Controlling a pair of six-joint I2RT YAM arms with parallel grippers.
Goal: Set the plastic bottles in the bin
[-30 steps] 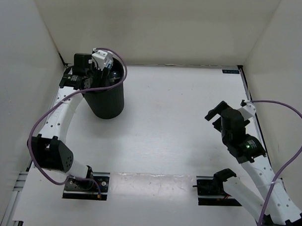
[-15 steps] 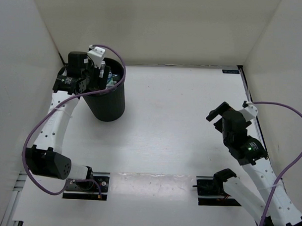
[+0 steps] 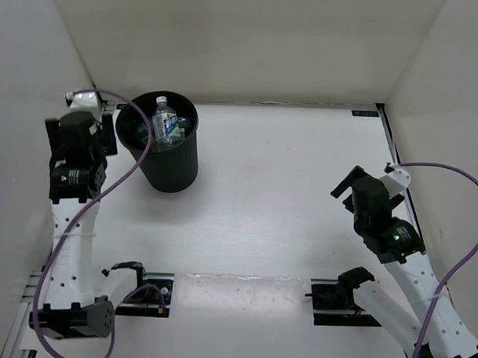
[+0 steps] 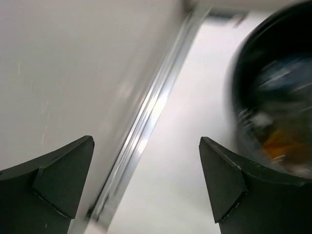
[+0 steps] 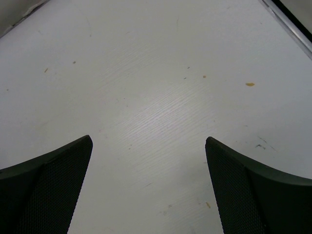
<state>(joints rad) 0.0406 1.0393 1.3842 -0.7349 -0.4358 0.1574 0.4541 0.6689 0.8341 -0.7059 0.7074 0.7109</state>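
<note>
1. Left gripper (image 4: 146, 183): fingers (image 4: 63, 187) spread wide with nothing between them. It hangs over the left edge of the table (image 3: 285, 196), close to the side wall (image 4: 73, 63).
2. Bin (image 3: 175, 165): stands upright in the table's far left corner, just to the right of the left gripper and not touching it. In the left wrist view its dark rim shows blurred at the right edge.
3. Bottles: a clear labelled bottle (image 3: 167, 123) lies tilted inside the bin, cap toward the far wall. The left wrist view adds a blurred orange patch (image 4: 275, 144) deeper in the bin. How many bottles are there cannot be told.
4. Right gripper (image 5: 148, 180): fingers apart and empty, over bare table on the right side, well apart from the bin.
</note>
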